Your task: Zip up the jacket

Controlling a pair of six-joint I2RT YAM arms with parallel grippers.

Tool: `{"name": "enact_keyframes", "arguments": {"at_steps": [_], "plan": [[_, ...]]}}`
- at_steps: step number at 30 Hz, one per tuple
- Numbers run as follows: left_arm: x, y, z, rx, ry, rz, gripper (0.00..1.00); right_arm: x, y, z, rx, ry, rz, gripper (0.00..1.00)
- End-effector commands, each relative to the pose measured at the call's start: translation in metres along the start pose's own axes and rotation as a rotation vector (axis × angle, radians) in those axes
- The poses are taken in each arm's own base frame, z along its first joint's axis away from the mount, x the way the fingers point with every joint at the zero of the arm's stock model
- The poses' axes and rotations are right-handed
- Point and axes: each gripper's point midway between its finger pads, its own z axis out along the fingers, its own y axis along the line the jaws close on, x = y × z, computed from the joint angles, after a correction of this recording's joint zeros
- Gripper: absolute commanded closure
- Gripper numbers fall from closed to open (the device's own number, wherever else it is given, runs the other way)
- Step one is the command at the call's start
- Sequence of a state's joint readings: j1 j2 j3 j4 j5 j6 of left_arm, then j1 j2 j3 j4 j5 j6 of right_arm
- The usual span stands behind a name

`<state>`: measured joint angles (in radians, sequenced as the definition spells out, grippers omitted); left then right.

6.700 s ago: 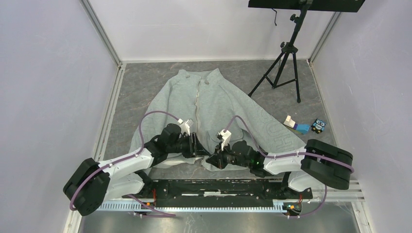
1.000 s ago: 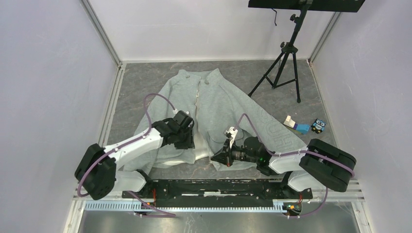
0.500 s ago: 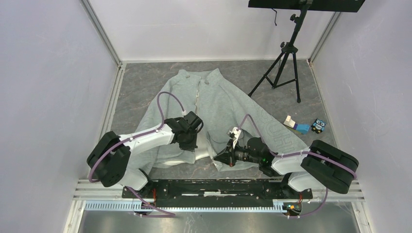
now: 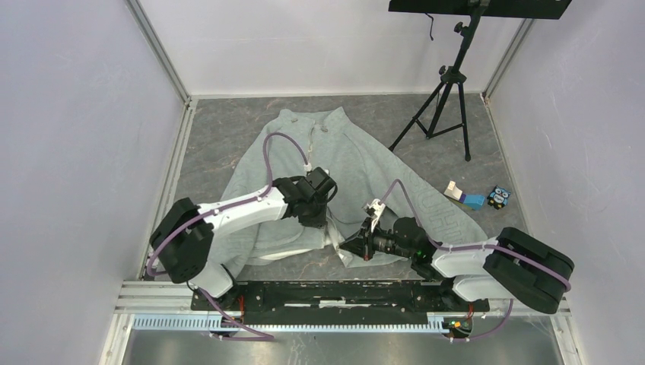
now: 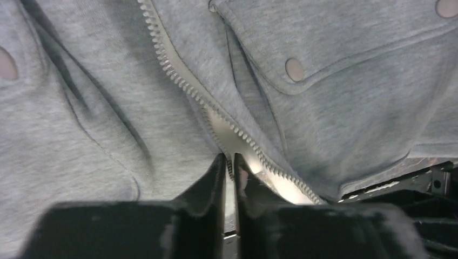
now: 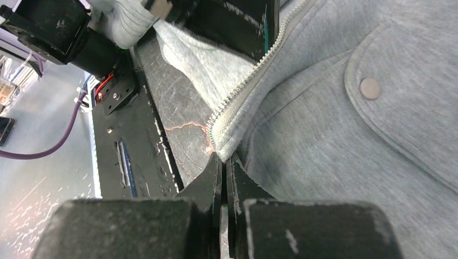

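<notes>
The light grey fleece jacket [image 4: 350, 156] lies spread on the grey floor, collar at the far end. Its pale zipper [image 5: 178, 75] runs down the centre and splits into two rows of teeth near the hem, with white lining showing between them. My left gripper [image 4: 325, 222] is over the lower centre front, shut on one toothed zipper edge [image 5: 229, 162]. My right gripper [image 4: 357, 245] lies low at the hem, shut on the bottom corner of the other front panel [image 6: 223, 157], below a snap pocket [image 6: 370, 88]. No ring pull shows.
A black tripod [image 4: 445, 91] stands at the back right. A small white and blue object [image 4: 464, 196] and a small blue toy [image 4: 498, 198] lie right of the jacket. The black base rail [image 4: 335, 293] runs along the near edge, close in front of the hem.
My left arm has swung right, from the left front panel to the centre zipper. My right gripper has shifted slightly right, still on the hem corner. The lower opening has narrowed.
</notes>
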<state>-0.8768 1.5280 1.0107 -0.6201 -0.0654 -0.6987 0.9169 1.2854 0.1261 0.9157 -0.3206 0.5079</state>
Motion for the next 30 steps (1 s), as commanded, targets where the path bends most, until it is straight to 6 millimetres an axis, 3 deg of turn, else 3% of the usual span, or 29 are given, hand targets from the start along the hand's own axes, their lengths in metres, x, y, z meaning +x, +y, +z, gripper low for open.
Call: {"name": "enact_keyframes", "arguments": {"at_steps": [1, 6, 10, 14, 16, 22, 30], "plan": [[-0.016, -0.027, 0.001, 0.092, -0.043, -0.039, 0.74, -0.009, -0.004, -0.004, 0.035, -0.044, 0.004, 1.00], [-0.007, -0.014, -0.018, 0.106, -0.073, -0.004, 0.46, -0.009, -0.011, -0.009, 0.077, -0.044, -0.012, 1.00], [0.014, -0.001, -0.036, 0.155, -0.086, 0.001, 0.36, -0.009, -0.014, -0.010, 0.093, -0.043, -0.021, 1.00], [0.046, 0.006, -0.043, 0.211, -0.010, 0.045, 0.37, -0.012, -0.013, -0.009, 0.089, -0.044, -0.025, 1.00], [0.053, 0.008, -0.041, 0.218, 0.010, 0.074, 0.40, -0.012, -0.013, -0.007, 0.089, -0.041, -0.026, 1.00], [0.037, 0.009, -0.025, 0.148, 0.010, 0.150, 0.49, -0.013, -0.013, -0.005, 0.085, -0.036, -0.021, 1.00], [0.025, 0.010, 0.000, 0.075, 0.020, 0.178, 0.51, -0.014, -0.012, -0.010, 0.091, -0.050, -0.014, 1.00]]}}
